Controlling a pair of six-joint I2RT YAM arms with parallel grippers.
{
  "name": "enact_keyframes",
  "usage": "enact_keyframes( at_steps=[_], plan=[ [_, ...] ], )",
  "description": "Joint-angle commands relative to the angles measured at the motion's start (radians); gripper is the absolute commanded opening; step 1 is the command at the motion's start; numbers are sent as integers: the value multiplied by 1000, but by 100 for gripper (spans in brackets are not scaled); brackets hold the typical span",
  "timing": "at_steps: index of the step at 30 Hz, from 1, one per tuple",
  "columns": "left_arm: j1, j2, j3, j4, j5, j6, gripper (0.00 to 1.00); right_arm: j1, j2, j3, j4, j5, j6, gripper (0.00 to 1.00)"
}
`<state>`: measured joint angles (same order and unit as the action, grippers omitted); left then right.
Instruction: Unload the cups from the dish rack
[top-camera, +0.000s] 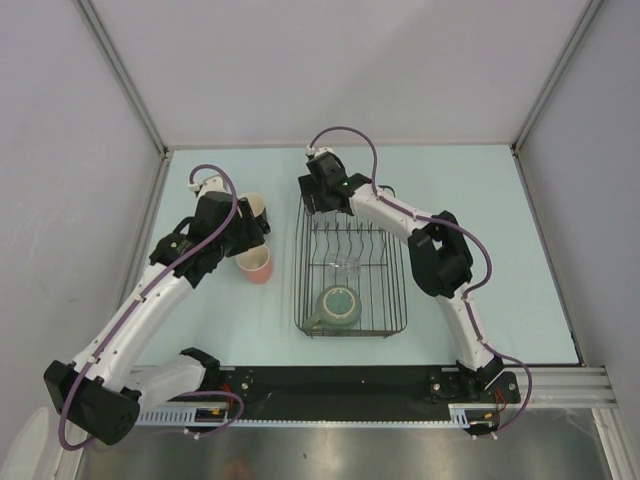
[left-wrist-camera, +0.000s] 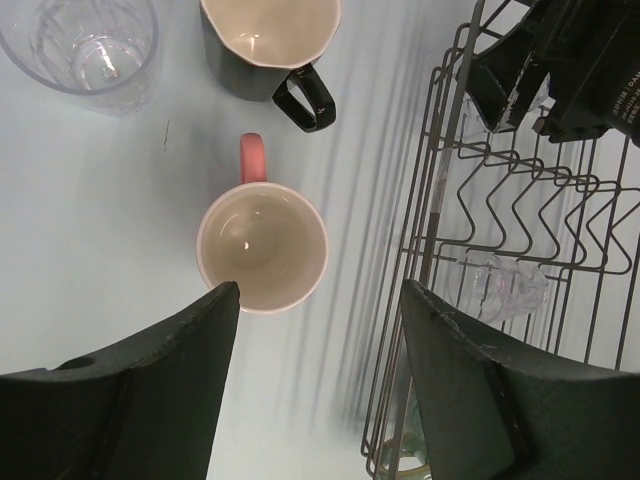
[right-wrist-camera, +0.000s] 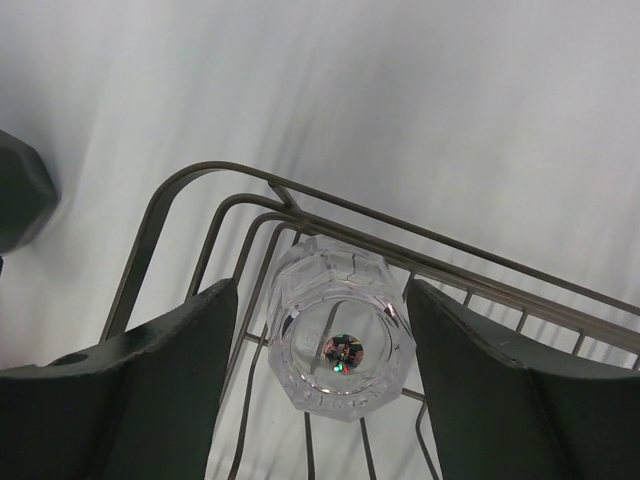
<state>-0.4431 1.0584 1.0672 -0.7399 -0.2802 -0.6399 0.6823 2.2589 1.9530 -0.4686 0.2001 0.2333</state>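
Note:
The black wire dish rack (top-camera: 399, 300) sits mid-table. In it a sage-green mug (top-camera: 338, 306) stands near the front and a clear tumbler (top-camera: 345, 267) lies mid-rack. My right gripper (top-camera: 325, 205) is at the rack's far left corner. In the right wrist view it (right-wrist-camera: 322, 288) is open, its fingers on either side of another clear tumbler (right-wrist-camera: 340, 345) inside the rack corner (right-wrist-camera: 215, 195), with small gaps. My left gripper (left-wrist-camera: 320, 300) is open and empty above the table near the salmon-pink cup (left-wrist-camera: 262, 248).
On the table left of the rack stand the pink cup (top-camera: 257, 266), a dark pale-rimmed cup (left-wrist-camera: 268, 40) and a clear tumbler (left-wrist-camera: 85, 45). Grey walls (top-camera: 60, 150) enclose the table on three sides. A black rail (top-camera: 340, 385) runs along the near edge.

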Motion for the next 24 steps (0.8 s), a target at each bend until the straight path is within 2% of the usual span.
enact_keyframes(
  at_steps=[1,3,6,7,8,10,15,24],
  plan=[
    [-8,-3,-9,33,16,-20,71,0,16,27,12,-10,8,70],
    [-8,-2,-9,36,18,-18,71,2,13,17,15,-11,15,68],
    [-8,2,-7,39,21,-17,71,3,4,-11,16,-11,23,57],
    [-8,2,-9,40,21,-15,71,3,-2,-29,22,-8,24,42],
    [-8,3,-12,42,22,-15,71,3,-8,-35,27,-7,24,32],
    [-8,3,-16,46,24,-15,71,5,-24,-48,25,-2,20,0],
    [-8,-5,-23,60,26,-17,71,6,-82,-46,5,31,6,0],
    [-8,-18,14,88,-19,-6,70,16,-292,-19,-93,107,-6,0]
  ],
)
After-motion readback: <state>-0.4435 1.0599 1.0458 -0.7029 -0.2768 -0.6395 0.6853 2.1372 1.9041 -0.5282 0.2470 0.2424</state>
